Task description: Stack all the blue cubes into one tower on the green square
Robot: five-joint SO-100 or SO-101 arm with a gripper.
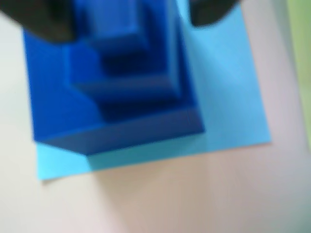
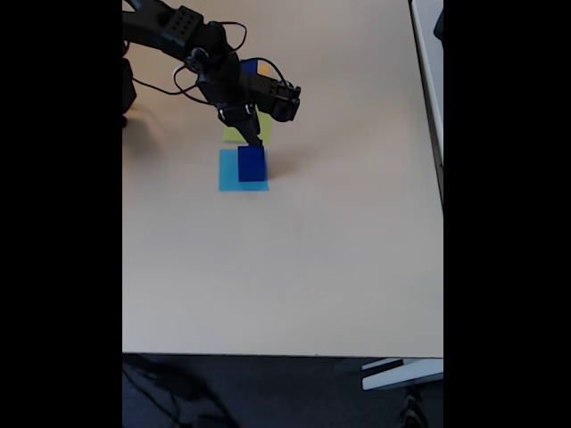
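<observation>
My fingers [image 1: 48, 24] stand apart, one on each side of the top cube; contact cannot be confirmed. Below them blue cubes [image 1: 131, 82] form a stepped tower on the light-blue square [image 1: 223, 97]. The green square [image 2: 234, 135] lies beyond, unoccupied. Judgement: transfer of the tower remains outstanding.

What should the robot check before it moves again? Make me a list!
1. Blue cubes piled as one tower: not ok, another blue cube stands apart.
2. Tower on the green square: not ok, it stands on the light-blue square.
3. Gripper above the tower: ok.
4. Fingers open enough around the top cube: cannot tell, blurred.
5. Green square free: cannot tell, the arm partly covers it.
</observation>
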